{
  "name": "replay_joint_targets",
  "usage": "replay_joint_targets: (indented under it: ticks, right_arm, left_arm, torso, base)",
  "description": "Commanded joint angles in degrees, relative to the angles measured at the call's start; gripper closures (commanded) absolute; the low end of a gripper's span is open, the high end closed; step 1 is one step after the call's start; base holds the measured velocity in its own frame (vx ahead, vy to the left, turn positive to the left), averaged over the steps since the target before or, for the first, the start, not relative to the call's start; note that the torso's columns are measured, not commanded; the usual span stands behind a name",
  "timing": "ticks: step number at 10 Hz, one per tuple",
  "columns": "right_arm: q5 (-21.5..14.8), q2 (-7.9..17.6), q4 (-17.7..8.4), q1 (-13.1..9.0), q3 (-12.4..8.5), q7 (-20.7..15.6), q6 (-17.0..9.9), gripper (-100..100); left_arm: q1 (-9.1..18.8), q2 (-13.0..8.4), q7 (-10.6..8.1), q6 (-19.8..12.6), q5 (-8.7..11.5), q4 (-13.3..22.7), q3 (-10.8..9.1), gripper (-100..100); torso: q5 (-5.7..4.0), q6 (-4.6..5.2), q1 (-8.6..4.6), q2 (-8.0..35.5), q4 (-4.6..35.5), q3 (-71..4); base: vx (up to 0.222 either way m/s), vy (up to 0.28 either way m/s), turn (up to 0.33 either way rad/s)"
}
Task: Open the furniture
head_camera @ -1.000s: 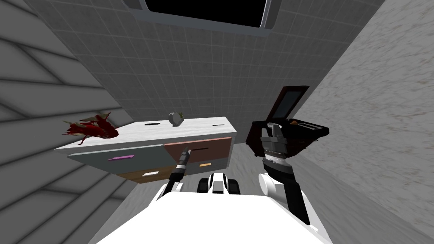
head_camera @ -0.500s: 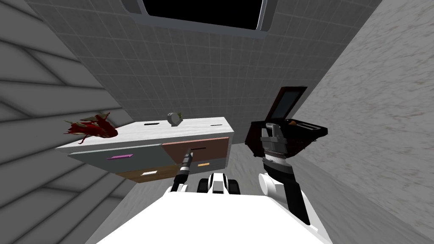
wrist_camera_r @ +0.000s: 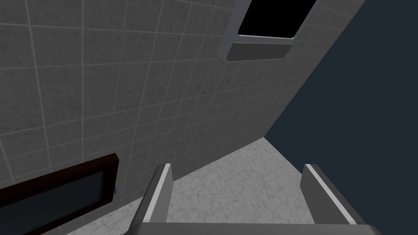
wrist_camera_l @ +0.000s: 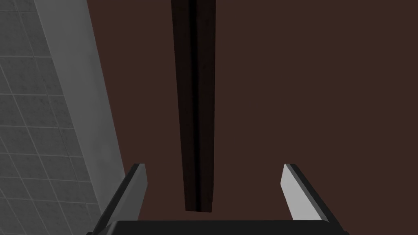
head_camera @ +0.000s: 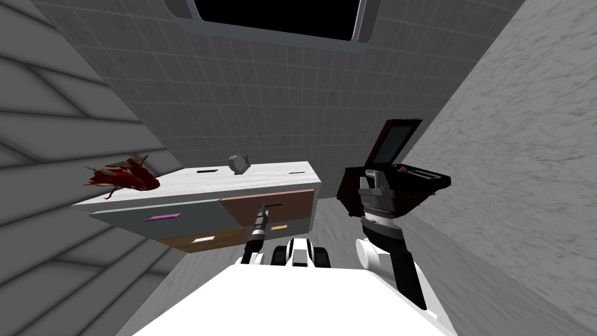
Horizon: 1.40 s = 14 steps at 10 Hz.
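Note:
A low dresser [head_camera: 192, 178] with a white top stands against the tiled wall. It has several drawers of different colours. Its upper right drawer [head_camera: 291, 201] is reddish brown with a dark bar handle [head_camera: 271, 205]. My left gripper [head_camera: 263, 213] reaches up to that handle. In the left wrist view the dark handle [wrist_camera_l: 194, 106] runs down the brown drawer front [wrist_camera_l: 306, 81], and its end lies between the open fingers [wrist_camera_l: 134, 187] of the left gripper [wrist_camera_l: 212, 181], untouched. My right gripper [head_camera: 376, 175] is held up to the right, open and holding nothing [wrist_camera_r: 236, 179].
A red plant [head_camera: 122, 175] and a small grey object [head_camera: 239, 164] sit on the dresser top. A dark unit with a raised lid [head_camera: 396, 186] stands right of the dresser. Walls close in on both sides. A window [head_camera: 280, 14] above shows a black area.
My left arm has stretched forward, bringing its gripper closer to the dark handle. The right arm has not moved.

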State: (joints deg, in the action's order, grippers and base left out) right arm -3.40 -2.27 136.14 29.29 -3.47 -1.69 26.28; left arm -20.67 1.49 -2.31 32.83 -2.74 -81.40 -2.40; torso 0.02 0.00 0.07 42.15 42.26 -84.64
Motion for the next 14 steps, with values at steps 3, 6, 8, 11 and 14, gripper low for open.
replay_joint_targets:
  ticks: [3,6,8,11,14]
  right_arm:
    - [0.0,0.0,0.0,0.0,0.0,0.0,0.0,0]
    - [0.0,0.0,0.0,0.0,0.0,0.0,0.0,0]
    - [0.0,0.0,0.0,0.0,0.0,0.0,0.0,0]
    - [0.0,0.0,0.0,0.0,0.0,0.0,0.0,0]
    - [0.0,0.0,0.0,0.0,0.0,0.0,0.0,0]
  left_arm:
    - [-0.9,0.0,-0.19,-0.4,-0.1,-1.3,0.34,100]
    - [-2.3,-0.1,-0.48,-0.7,-0.3,-3.1,0.86,100]
    - [-2.1,-1.9,-0.43,-0.8,-0.3,-2.7,0.77,-100]
    - [-2.0,-5.7,-0.44,-1.0,-0.3,-2.6,0.75,-100]
    - [-1.8,-9.3,-0.46,-1.7,-0.2,-2.5,0.70,-100]
  torso:
    - [0.14,0.05,0.04,0.2,-0.1,0.2]
    - [-0.03,0.00,-0.11,0.2,0.0,0.1]
    - [0.00,0.00,-0.01,-0.2,0.0,-0.1]
    - [0.00,0.00,-0.03,0.0,0.0,0.0]
    - [-0.02,0.00,-0.09,0.2,0.0,0.1]
  base:
    - [-0.083,-0.008,0.006]
    - [-0.173,-0.044,0.007]
    - [-0.048,-0.012,0.000]
    - [0.015,0.005,0.000]
    - [0.024,0.007,-0.003]
